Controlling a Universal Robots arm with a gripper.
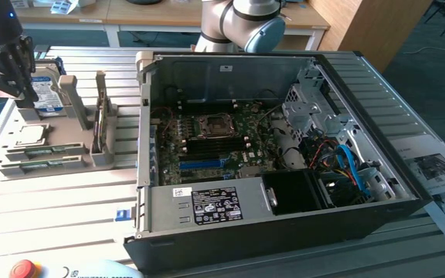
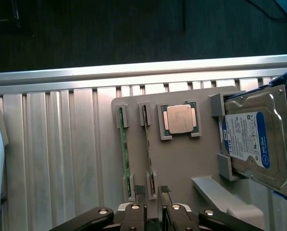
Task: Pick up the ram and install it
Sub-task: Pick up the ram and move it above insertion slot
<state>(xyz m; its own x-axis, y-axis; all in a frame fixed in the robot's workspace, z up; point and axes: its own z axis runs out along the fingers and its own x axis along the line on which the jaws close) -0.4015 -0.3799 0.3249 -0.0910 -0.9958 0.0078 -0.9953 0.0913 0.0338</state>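
Pincer (image 2: 152,191) part open, empty, up over tray (image 2: 191,161). Ram (image 2: 147,144) stands on edge in its slot, running fwd from the gap btw the fingertips (image 2: 139,189); 2nd stick (image 2: 125,154) one side, CPU (image 2: 179,119) & HDD (image 2: 251,139) the other.

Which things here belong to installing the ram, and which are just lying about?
Belongs to the job:
- ram sticks in the grey holder
- hand, open, over the sticks
- open computer case and its motherboard

Just lying about:
- hard drive
- processor chip
- red stop button
- printed sheets
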